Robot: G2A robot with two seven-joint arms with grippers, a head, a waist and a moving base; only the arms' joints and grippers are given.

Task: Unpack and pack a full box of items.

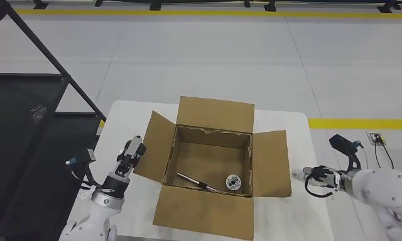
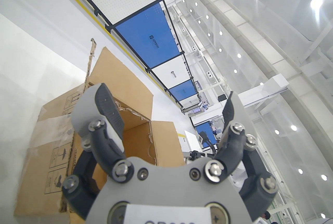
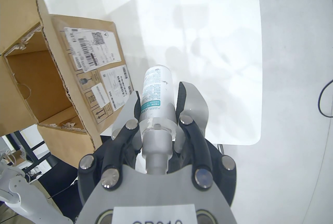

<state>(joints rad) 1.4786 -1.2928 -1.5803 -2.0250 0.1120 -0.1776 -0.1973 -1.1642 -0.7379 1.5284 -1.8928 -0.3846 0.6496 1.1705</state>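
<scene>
Right of the open cardboard box [image 1: 215,113], just off its right flap, near the table's [image 1: 135,118] edge: right gripper [image 3: 159,96] pinched across a white spray bottle [image 3: 157,79]. Pads [image 3: 181,95] set on the lower barrel by the silver collar, base pointing away from the wrist. Resting on the tabletop or held clear of it? Hard to tell.

Looks light, rigid and smooth-walled, so probably slippery on that glossy label. Best squeezed on the straight barrel, never the narrow neck. Little crush risk at moderate force, though likely to roll if laid on its side.

Across the box, beside the left flap: left gripper [image 2: 166,97] spread wide, nothing in it.

Down on the box floor: a thin pen-like stick [image 1: 193,180] and a small round patterned piece [image 1: 233,181]. For the stick, pinch mid-shaft across its length; thin enough to skitter. Round piece too small to judge.
</scene>
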